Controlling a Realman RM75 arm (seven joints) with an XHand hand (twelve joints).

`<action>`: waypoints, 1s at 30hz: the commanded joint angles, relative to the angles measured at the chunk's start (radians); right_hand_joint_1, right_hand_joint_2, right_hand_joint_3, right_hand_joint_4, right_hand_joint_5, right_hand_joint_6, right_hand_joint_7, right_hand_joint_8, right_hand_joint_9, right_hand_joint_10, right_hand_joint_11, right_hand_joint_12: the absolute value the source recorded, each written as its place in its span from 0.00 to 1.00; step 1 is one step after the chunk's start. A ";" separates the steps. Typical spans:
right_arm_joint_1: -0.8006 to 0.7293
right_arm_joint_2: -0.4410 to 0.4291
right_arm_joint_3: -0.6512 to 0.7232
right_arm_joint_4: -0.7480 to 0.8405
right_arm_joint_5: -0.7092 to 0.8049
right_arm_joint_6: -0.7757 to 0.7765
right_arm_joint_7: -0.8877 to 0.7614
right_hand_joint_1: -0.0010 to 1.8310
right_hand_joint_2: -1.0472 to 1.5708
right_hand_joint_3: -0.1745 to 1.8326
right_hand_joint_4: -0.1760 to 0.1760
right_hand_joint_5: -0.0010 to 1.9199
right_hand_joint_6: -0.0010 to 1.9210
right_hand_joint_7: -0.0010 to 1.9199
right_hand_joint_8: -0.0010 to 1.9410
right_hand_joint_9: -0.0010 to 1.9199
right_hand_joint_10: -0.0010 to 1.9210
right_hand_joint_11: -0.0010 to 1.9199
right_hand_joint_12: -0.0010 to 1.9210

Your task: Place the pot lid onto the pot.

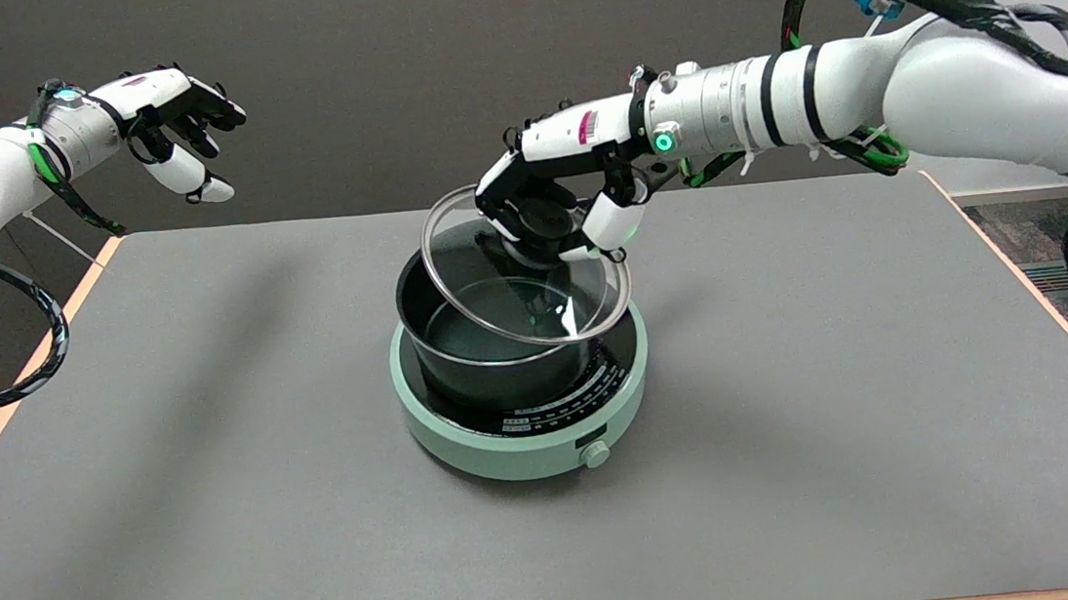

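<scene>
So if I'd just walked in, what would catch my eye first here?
Probably the right hand at the middle of the table, holding a glass pot lid by its knob, tilted over the black pot. The pot sits on a mint-green induction cooker. At upper left, a second hand hangs in the air.

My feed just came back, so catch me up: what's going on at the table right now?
The right hand grips the black knob of a glass pot lid and holds it tilted over the dark pot. The pot sits on a pale green induction cooker in the middle of the grey table. The lid is not yet seated flat; whether its lower edge touches the pot's rim is hard to tell.
</scene>
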 commanded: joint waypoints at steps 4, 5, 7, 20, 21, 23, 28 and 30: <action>-0.037 -0.028 0.000 -0.043 -0.063 0.004 0.005 0.72 0.73 0.54 0.99 0.25 0.83 0.37 0.91 0.36 1.00 0.00 1.00; -0.037 -0.026 0.000 -0.044 -0.062 0.003 0.005 0.72 0.73 0.54 1.00 0.25 0.83 0.37 0.91 0.36 1.00 0.00 1.00; -0.033 -0.021 0.001 -0.044 -0.063 0.002 0.005 0.72 0.73 0.54 0.98 0.25 0.83 0.37 0.91 0.36 1.00 0.00 1.00; 0.061 -0.024 -0.002 -0.041 -0.058 -0.009 0.006 0.72 0.75 0.51 0.95 0.24 0.83 0.36 0.91 0.36 1.00 0.00 1.00; 0.073 -0.024 -0.003 -0.037 -0.058 -0.011 0.006 0.72 0.75 0.51 0.95 0.24 0.83 0.36 0.91 0.36 1.00 0.00 1.00; 0.093 -0.020 -0.003 -0.025 -0.061 -0.013 0.015 0.72 0.75 0.51 0.94 0.24 0.84 0.36 0.91 0.36 1.00 0.00 1.00; 0.126 -0.010 -0.003 0.002 -0.084 -0.022 0.041 0.72 0.75 0.51 0.94 0.24 0.84 0.35 0.91 0.36 1.00 0.00 1.00; 0.137 -0.009 -0.003 0.004 -0.089 -0.024 0.043 0.71 0.75 0.51 0.93 0.24 0.84 0.35 0.92 0.35 1.00 0.00 1.00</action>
